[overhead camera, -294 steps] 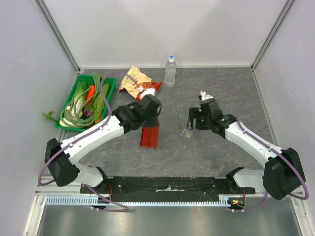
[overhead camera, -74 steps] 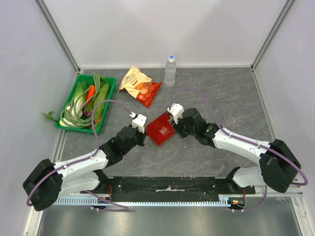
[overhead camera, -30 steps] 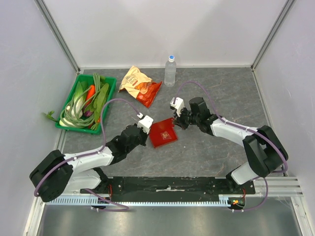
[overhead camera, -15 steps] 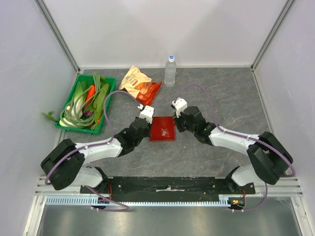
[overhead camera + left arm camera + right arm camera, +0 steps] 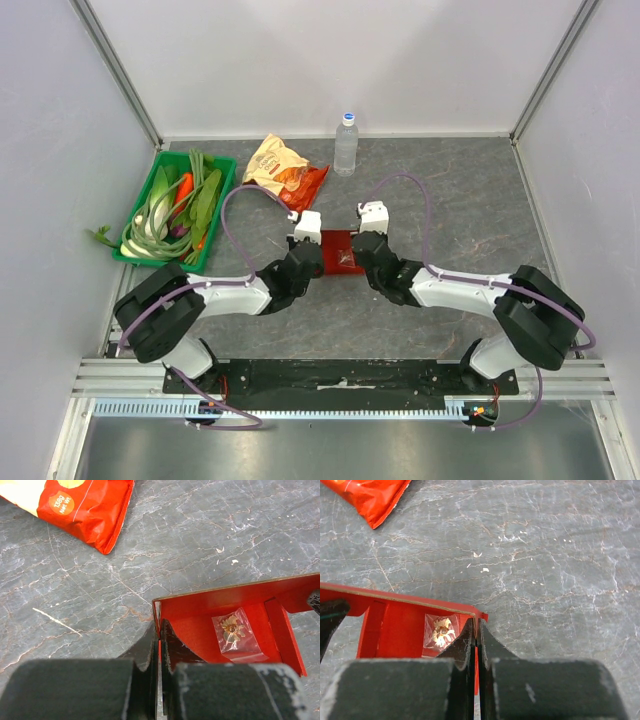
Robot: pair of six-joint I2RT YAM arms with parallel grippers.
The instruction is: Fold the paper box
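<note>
Paper box (image 5: pixel 341 252) sat at the middle of the surface (image 5: pixel 450 190), open side up, directly between the two arms and just ahead of both. The left fingers (image 5: pixel 320 258) were clenched on its left-hand wall; the left wrist view showed that thin red wall pinched edge-on between the dark pads (image 5: pixel 169 642), with the box (image 5: pixel 235 615) spreading away to the right of them. The right fingers (image 5: pixel 362 258) mirrored this, clamped on the opposite wall (image 5: pixel 485 640), with the box (image 5: pixel 395 625) lying to their left. Its gripped span therefore ran left to right across the robot, each end wall pointing towards the arm that held it, and neither arm was nearer than the other.

A far wall stood upright along the back edge. A small clear packet (image 5: pixel 235 632) rested on the box floor, closer to the right side. Whether the near wall was up could not be told, since the fingers hid it.

Judging from this, the fold was partly made, and any further move turned on the two holds working against each other along that left-right line.

A snack bag (image 5: pixel 285 170), a bottle (image 5: pixel 346 143) and a green tray (image 5: pixel 137 215) of vegetables lay well apart, farther back.
</note>
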